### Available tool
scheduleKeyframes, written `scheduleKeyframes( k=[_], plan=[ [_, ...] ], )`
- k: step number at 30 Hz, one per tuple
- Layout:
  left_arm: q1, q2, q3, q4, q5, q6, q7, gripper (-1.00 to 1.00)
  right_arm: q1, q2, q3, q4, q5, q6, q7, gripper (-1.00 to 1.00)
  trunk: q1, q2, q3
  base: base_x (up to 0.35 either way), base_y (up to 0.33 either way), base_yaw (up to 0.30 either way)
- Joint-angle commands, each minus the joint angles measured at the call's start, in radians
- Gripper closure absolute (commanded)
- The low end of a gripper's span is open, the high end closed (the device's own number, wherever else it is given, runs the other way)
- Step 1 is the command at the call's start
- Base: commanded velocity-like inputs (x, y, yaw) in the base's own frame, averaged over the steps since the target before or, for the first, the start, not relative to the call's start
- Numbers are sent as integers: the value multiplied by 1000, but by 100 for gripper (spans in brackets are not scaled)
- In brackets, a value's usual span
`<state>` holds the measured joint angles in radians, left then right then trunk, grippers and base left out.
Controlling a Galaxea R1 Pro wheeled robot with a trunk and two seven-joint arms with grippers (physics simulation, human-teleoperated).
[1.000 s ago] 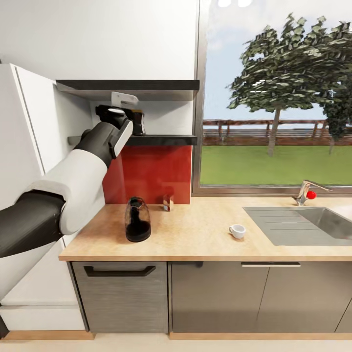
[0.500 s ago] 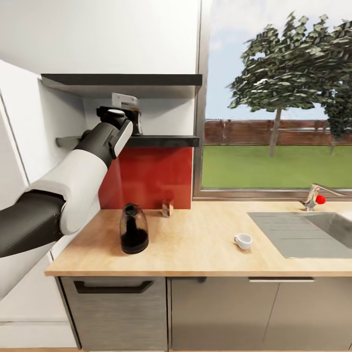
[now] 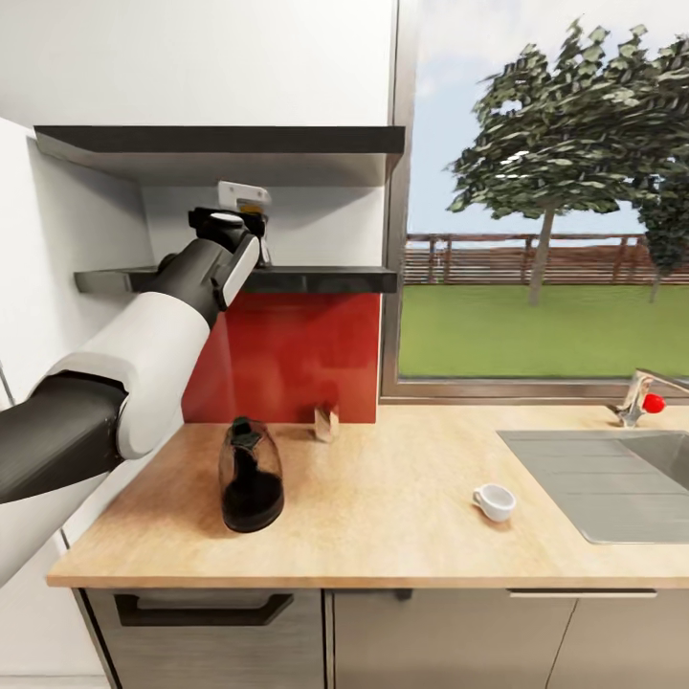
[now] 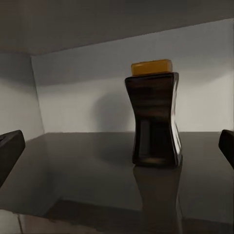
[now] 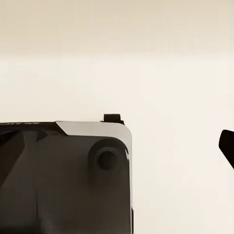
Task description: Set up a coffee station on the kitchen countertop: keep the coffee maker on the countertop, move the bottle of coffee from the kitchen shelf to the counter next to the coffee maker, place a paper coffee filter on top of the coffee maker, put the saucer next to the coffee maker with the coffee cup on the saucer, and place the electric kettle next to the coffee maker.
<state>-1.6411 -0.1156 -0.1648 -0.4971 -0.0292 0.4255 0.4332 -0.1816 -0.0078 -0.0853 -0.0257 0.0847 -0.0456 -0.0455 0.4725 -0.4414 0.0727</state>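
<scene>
bottle of coffee (image 4: 155, 122): 1 | electric kettle (image 3: 251, 476): 1 | coffee cup (image 3: 494, 500): 1

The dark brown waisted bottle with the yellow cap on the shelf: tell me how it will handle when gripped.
The dark brown waisted bottle with the yellow cap looks rigid and glossy, so possibly slippery. Its narrow waist may seat the fingers. Standing tall on a small base, it could tip if nudged.

A home kitchen: a long wood-look bench (image 3: 383, 498) over grey cabinet fronts (image 3: 450, 636), a sink (image 3: 612, 478) with tap (image 3: 639, 397) at right, red splashback (image 3: 287, 354), and a garden window (image 3: 545, 201) upper right.
</scene>
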Motion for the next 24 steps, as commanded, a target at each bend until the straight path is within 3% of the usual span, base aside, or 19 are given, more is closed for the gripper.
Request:
scheduleKeyframes(
  k=[1, 9, 14, 18, 24],
  plan=[
    [0, 1, -5, -2, -3, 8, 4, -100, 0, 0, -8, 1, 9, -4, -2, -100, 1, -1, 0, 85, 0, 0],
    [-25, 1, -10, 2, 1, 16, -10, -100, 11, 0, -8, 1, 9, -4, -2, -100, 1, -1, 0, 22, 0, 0],
    [-105, 14, -10, 10, 67, 95, -26, -100, 15, 0, -8, 1, 9, -4, -2, -100, 1, -1, 0, 1, 0, 0],
    [-128, 33, -10, 16, 87, 108, -43, -100, 22, 0, -8, 1, 9, -4, -2, -100, 1, -1, 0, 0, 0, 0],
    [-120, 40, -9, 14, 88, 109, -71, -100, 26, 0, -8, 1, 9, -4, -3, -100, 1, -1, 0, 0, 0, 0]
  ],
)
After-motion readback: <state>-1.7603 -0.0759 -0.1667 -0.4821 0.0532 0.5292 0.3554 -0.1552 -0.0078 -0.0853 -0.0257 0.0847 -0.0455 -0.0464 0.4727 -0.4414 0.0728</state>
